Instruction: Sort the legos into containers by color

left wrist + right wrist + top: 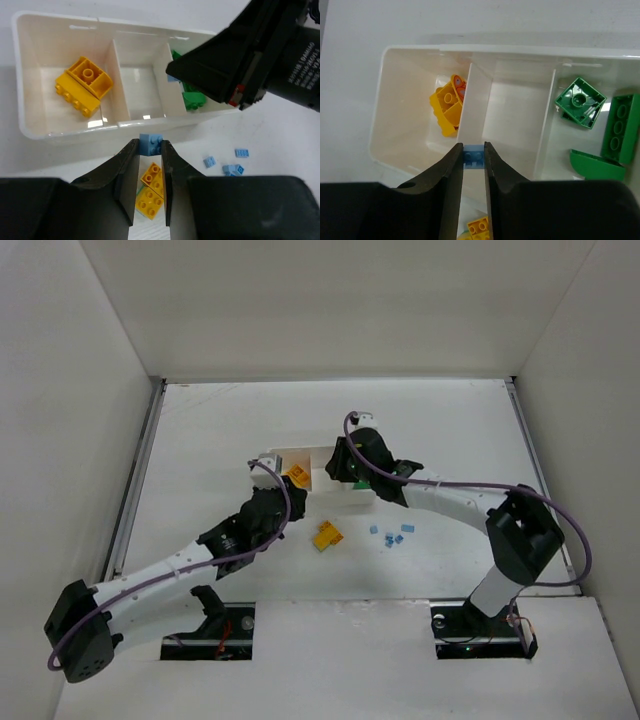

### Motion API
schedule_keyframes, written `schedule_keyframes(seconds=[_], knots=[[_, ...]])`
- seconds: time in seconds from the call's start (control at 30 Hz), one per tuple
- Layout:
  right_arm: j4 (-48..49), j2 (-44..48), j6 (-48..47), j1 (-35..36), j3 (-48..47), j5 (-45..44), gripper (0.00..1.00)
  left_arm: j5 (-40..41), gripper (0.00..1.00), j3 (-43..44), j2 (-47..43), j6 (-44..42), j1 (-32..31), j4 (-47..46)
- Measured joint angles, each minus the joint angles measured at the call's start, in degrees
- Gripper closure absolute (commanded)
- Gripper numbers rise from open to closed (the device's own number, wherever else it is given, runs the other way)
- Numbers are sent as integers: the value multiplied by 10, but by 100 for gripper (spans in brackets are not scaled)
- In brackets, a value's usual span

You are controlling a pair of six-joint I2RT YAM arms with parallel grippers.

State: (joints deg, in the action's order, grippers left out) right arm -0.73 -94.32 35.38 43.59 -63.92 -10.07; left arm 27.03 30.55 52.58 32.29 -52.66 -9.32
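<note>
Two end effectors each pinch a tiny brick. On the left, the left end effector (149,147) has its fingers closed on a pale blue brick (151,144). It holds the brick just outside the near wall of the white tray (65,134), in line with the middle compartment (142,92). Under those fingers, on the table (280,135), yellow-orange bricks (151,192) lie together with a sliver of green at their edge.

In the tray, the left compartment (45,110) holds a studded yellow-orange block (75,97) with a curved yellow-orange piece (90,77) resting on it. The right compartment (565,140) holds a square green brick (580,101), a long green brick (620,127) and a rounded green piece (595,166).

The right end effector (472,148) hangs above the right end of the tray, its fingers clamped on a second pale blue brick (473,156). In its own wrist view that brick lines up with the tray's near wall.

Farther right, several loose pale blue bricks (392,535) lie scattered on the table near the tray, apart from the yellow-orange ones.
</note>
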Motion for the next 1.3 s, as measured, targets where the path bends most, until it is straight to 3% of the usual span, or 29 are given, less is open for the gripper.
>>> schedule_keyframes(seconds=[0.07, 0.13, 0.33, 0.47, 0.53, 0.8, 1.1, 1.3], knots=[[-1, -6, 0, 0, 0, 0, 56, -14, 86, 3, 9, 0, 22, 3], [0, -7, -1, 0, 0, 0, 55, -28, 86, 13, 32, -2, 39, 4], [14, 22, -1, 0, 23, -7, 60, -60, 85, 62, 127, -10, 54, -3], [28, 107, -1, 0, 96, -32, 71, -76, 84, 104, 196, -19, 57, -16], [35, 165, 4, 0, 146, -56, 72, -82, 84, 128, 231, -25, 61, -20], [-3, 313, 61, 22, 315, -148, 62, -88, 77, 200, 349, -49, 83, -28], [-54, 245, 80, 125, 336, -176, 56, -88, 65, 233, 410, -63, 96, -29], [-57, 200, 74, 122, 330, -182, 57, -88, 67, 235, 407, -64, 96, -30]])
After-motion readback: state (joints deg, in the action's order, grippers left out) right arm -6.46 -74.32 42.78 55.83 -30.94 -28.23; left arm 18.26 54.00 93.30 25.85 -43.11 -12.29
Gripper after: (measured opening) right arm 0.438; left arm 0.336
